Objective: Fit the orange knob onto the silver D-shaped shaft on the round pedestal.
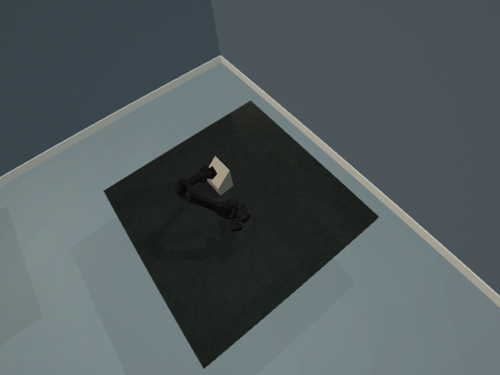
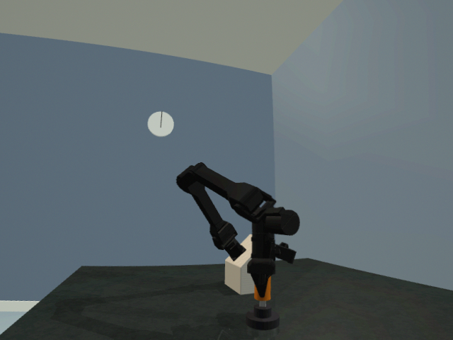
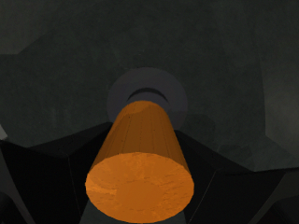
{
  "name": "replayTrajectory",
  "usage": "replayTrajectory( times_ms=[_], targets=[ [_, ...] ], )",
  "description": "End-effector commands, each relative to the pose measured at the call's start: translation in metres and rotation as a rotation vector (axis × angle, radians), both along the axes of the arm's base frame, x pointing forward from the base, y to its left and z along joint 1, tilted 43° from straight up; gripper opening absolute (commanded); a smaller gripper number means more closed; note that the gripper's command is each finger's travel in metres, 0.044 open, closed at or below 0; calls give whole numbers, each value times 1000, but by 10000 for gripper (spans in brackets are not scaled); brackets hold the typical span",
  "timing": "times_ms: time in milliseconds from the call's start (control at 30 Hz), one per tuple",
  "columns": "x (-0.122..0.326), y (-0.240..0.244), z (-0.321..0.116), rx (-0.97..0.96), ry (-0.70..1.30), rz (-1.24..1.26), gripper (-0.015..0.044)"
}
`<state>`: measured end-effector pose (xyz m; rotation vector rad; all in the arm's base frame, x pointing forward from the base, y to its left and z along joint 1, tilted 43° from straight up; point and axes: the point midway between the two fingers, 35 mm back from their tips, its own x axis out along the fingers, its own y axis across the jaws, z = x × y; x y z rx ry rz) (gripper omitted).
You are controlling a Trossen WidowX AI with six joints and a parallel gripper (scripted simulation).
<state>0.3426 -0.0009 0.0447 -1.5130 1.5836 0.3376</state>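
The orange knob (image 2: pixel 267 289) (image 3: pixel 139 187) is upright in my gripper (image 2: pixel 262 295), which is shut on it and points straight down. The silver shaft (image 2: pixel 262 303) shows as a short length between the knob's lower end and the pedestal. The dark round pedestal (image 2: pixel 262 321) (image 3: pixel 146 77) stands below, with a gap between its raised collar and the knob. In the wrist view the knob covers the shaft, and the knob's hole and the flat sides are hidden. In the top view the knob is barely visible under the wrist.
A pale wooden block (image 1: pixel 219 175) (image 2: pixel 233 277) with a sloping top stands at the arm's base, behind the gripper in the exterior view. The dark table top (image 1: pixel 282 242) (image 2: pixel 146 292) lies under everything. A round clock (image 2: pixel 160 124) hangs on the wall.
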Motion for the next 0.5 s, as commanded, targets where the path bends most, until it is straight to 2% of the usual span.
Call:
replayTrajectory(
  times_ms=[0,467],
  targets=[
    [0,0,4,1,-12,0,0],
    [4,2,3,1,-12,0,0]
  ],
)
